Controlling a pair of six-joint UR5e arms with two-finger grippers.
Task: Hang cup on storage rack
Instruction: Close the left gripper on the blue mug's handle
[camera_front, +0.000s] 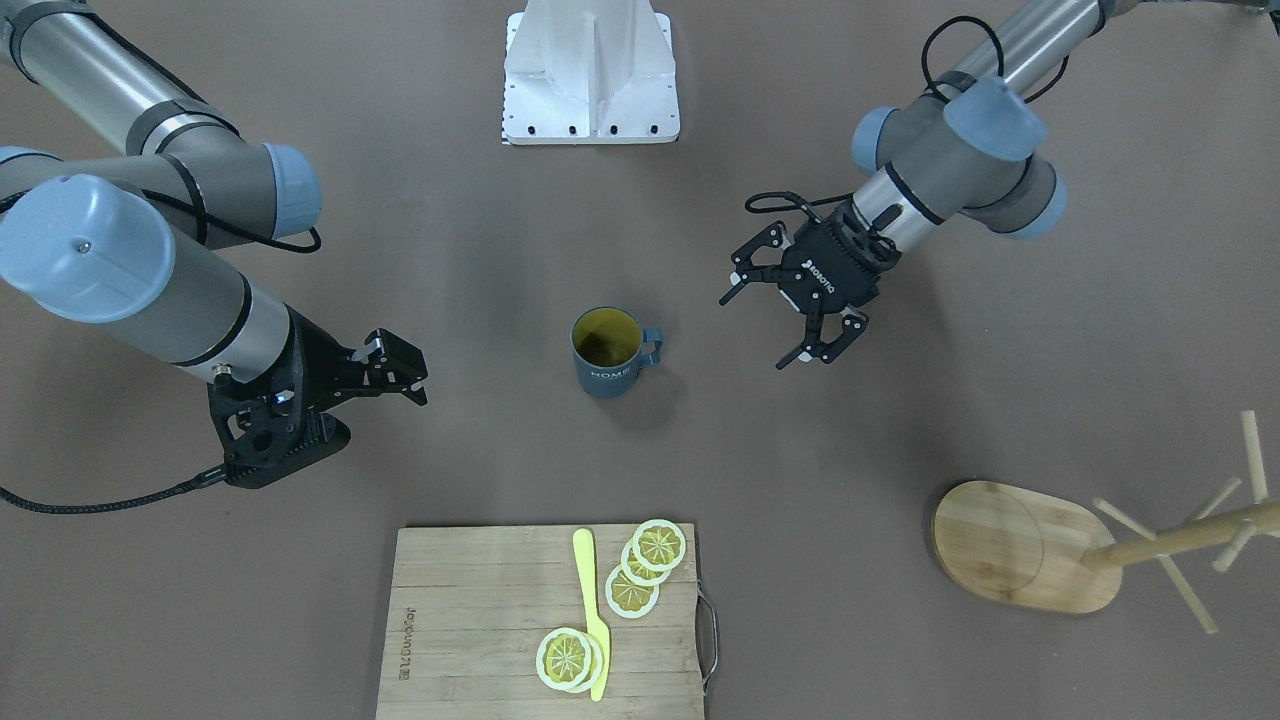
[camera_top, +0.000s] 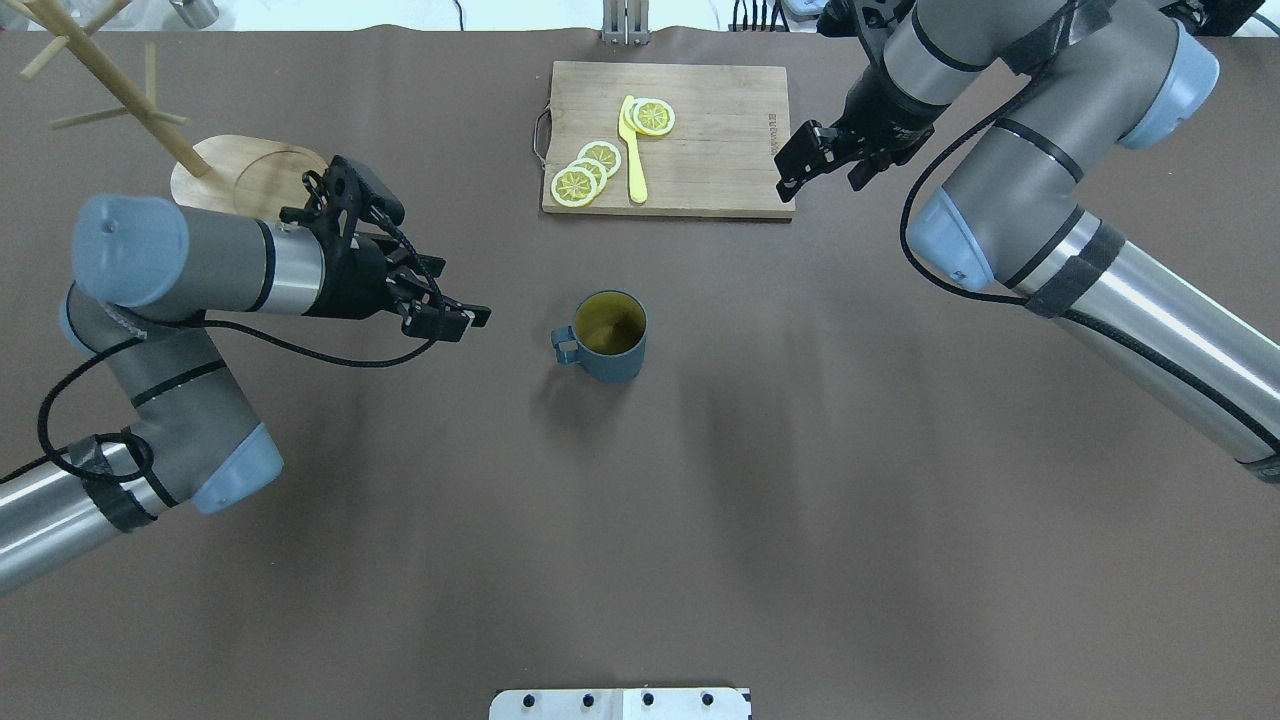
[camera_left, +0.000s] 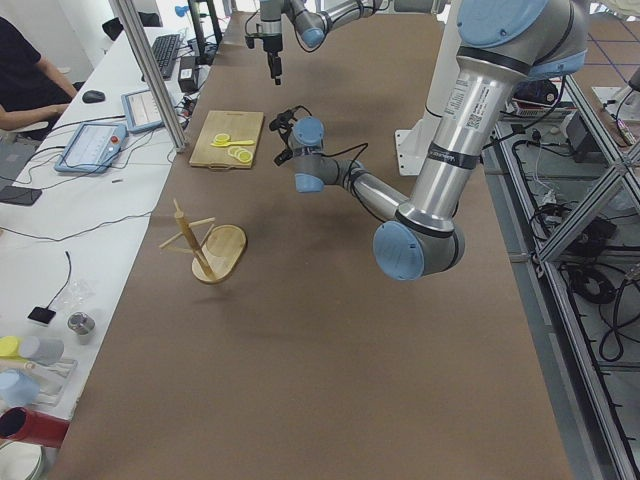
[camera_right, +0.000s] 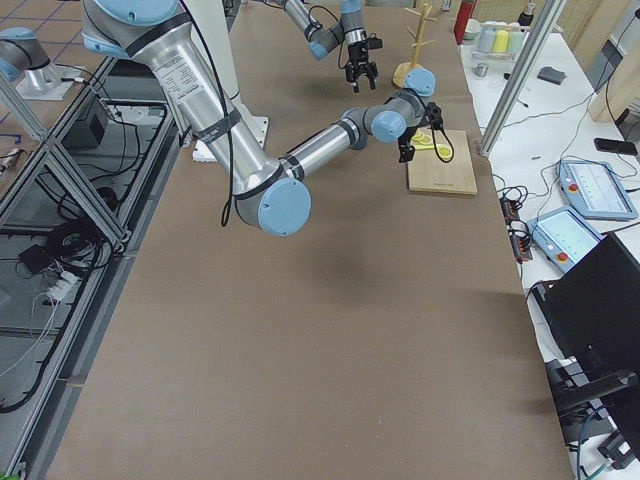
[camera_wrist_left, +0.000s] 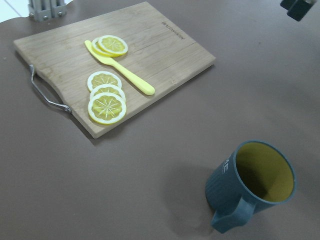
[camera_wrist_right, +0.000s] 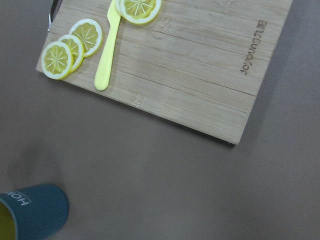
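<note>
Cup (camera_front: 607, 365) stands upright on the brown table (camera_front: 900, 660) in the front-facing view. Its mouth is up with only the yellowish inside showing, and small white "HOME" lettering sits on its wall. Its loop handle is turned toward the left gripper (camera_front: 757, 330), which hangs near the cup with jaws spread wide and nothing between them. The right gripper (camera_front: 405, 372) hangs on the cup's opposite side, farther off, seen edge-on and gripping nothing. The storage rack (camera_front: 1030, 545) stands well apart from the cup, beyond the left gripper, with its oval base flat on the table and the pegged pole rising from it. A cutting board (camera_front: 480, 620) lies on the side of the cup away from the robot, bearing lemon slices (camera_front: 648, 555) in two clusters and a yellow knife (camera_front: 592, 610) between them. Overhead, the cup's handle points at the left gripper's fingertips without touching them. The right gripper hovers well apart from the cup, by the board's corner, its jaws apparently parted and empty. In both side views the arms hide the cup, and the rack stands upright on its base. The left wrist camera looks down into the cup, handle nearest the lens, with the board beyond it. The right wrist camera catches the cup's lettered wall at its lower left corner, the board beyond.
</note>
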